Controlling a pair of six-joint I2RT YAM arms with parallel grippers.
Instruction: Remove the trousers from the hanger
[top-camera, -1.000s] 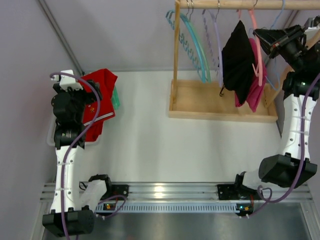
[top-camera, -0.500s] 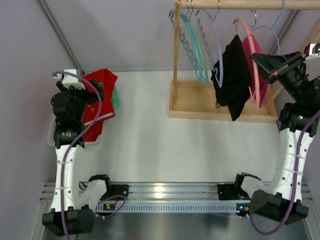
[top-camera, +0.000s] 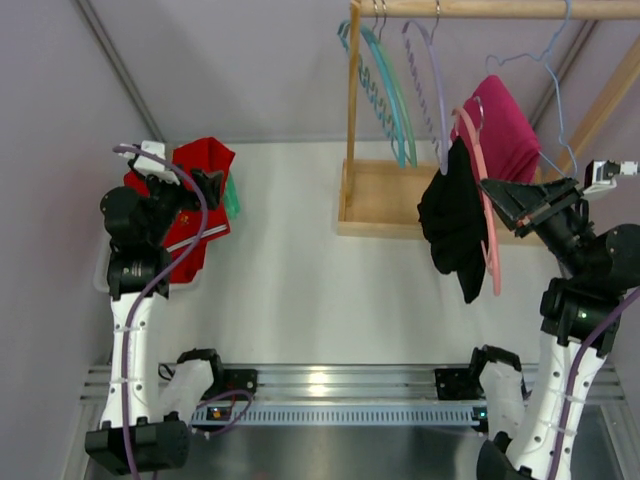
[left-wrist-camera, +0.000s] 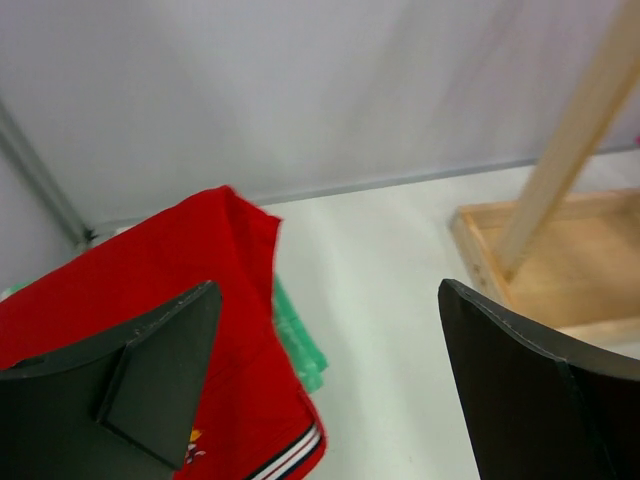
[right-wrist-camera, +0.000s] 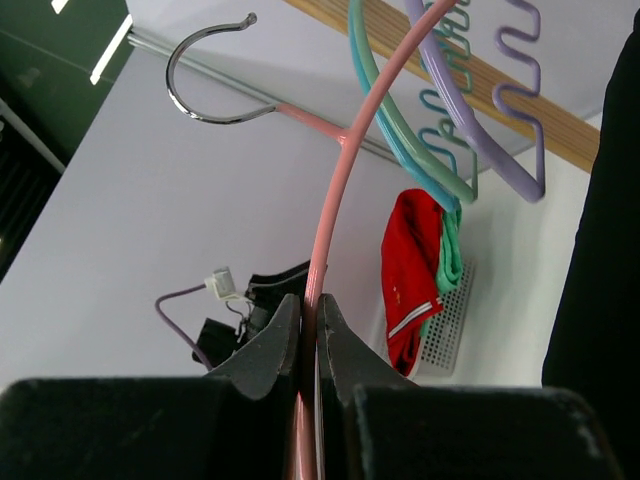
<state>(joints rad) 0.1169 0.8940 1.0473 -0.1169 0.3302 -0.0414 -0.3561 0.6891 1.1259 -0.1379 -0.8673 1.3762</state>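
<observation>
Clamping narrow on the thin pink hanger (top-camera: 492, 250), the right tool (top-camera: 489, 193) has its two fingers pinched together on the pink arm. In the wrist view the tool (right-wrist-camera: 308, 305) grips just below where the arm meets the silver metal hook (right-wrist-camera: 205, 90). That hook curls in open air, below and off the round wooden rail (top-camera: 480, 8). The black trousers (top-camera: 452, 225) are draped over the hanger and hang just left of the tool, in front of the rack's wooden base tray (top-camera: 400, 205) and above the white tabletop (top-camera: 300, 290). From the wrist they show only as a dark strip (right-wrist-camera: 605, 260) at the right edge.

On the rail hang the teal hangers (top-camera: 385, 90), a wavy lilac hanger (top-camera: 430, 80) and a magenta garment (top-camera: 505, 135) on a pale blue wire hanger (top-camera: 550, 70).

Over on the left, the left tool (top-camera: 190, 183) hovers above a red garment (top-camera: 205, 165) in a white perforated basket (right-wrist-camera: 440, 335). Its fingers (left-wrist-camera: 150, 380) are spread wide and hold nothing. The red cloth (left-wrist-camera: 150, 290) has a white and blue striped hem, with green fabric (left-wrist-camera: 300, 345) just beside it. A small yellow mark (left-wrist-camera: 195, 437) on the red is too small to read.
</observation>
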